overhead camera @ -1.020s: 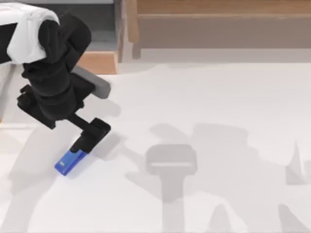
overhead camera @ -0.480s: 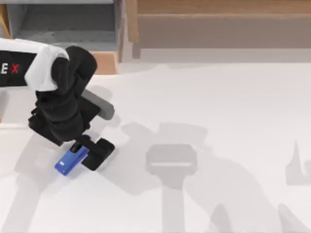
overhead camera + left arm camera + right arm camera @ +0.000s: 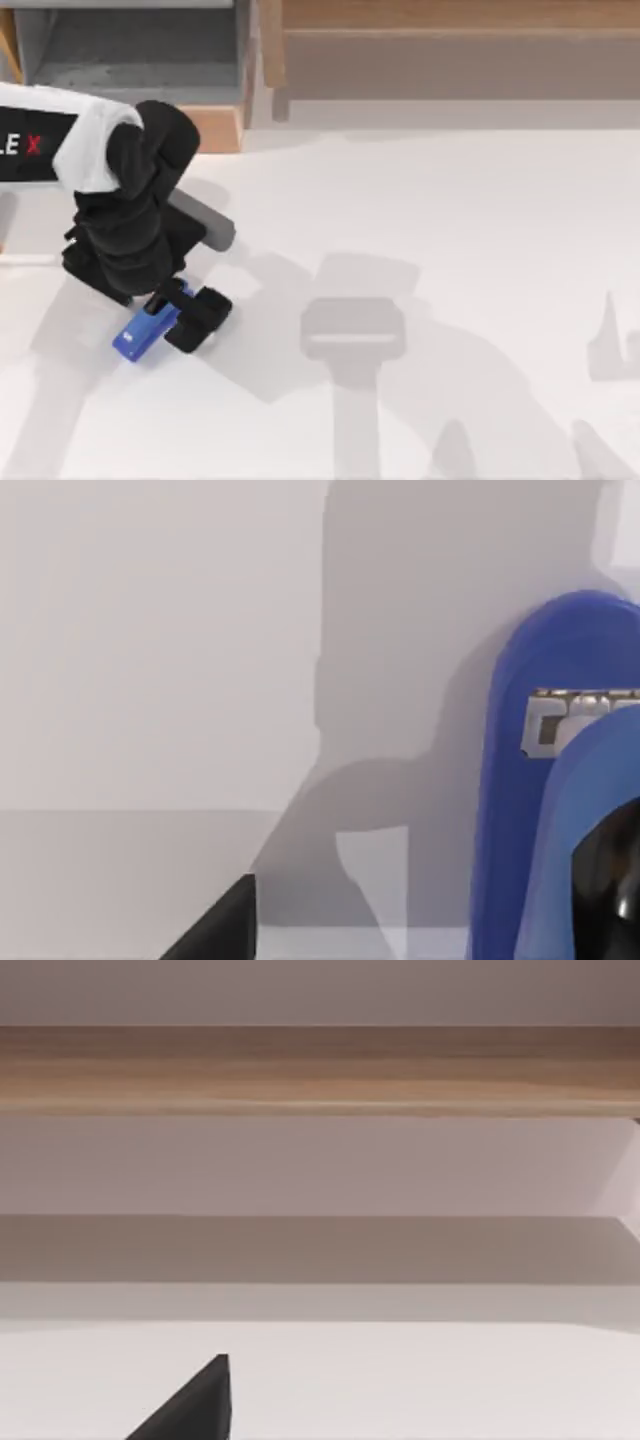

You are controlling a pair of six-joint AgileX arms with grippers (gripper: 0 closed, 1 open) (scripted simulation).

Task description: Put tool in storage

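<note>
The blue stapler [image 3: 140, 335] is lying on the counter [image 3: 450, 230] at its left side, not yet stored. The left gripper [image 3: 178, 312] is straddling its black end, jaws seemingly parted around it, though contact is unclear.

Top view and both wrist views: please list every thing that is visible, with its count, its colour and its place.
stapler: one, bright blue, on the table at the top view's left, lying flat; close up in the left wrist view.
table: one, white, bears the stapler.
wooden shelf: one, light brown, along the far edge of the table.
grey compartment: one, grey with wooden edges, at the far left.
left claw: one, black, down at the stapler's black end.
right claw finger: one tip, black, facing the wooden shelf.
</note>
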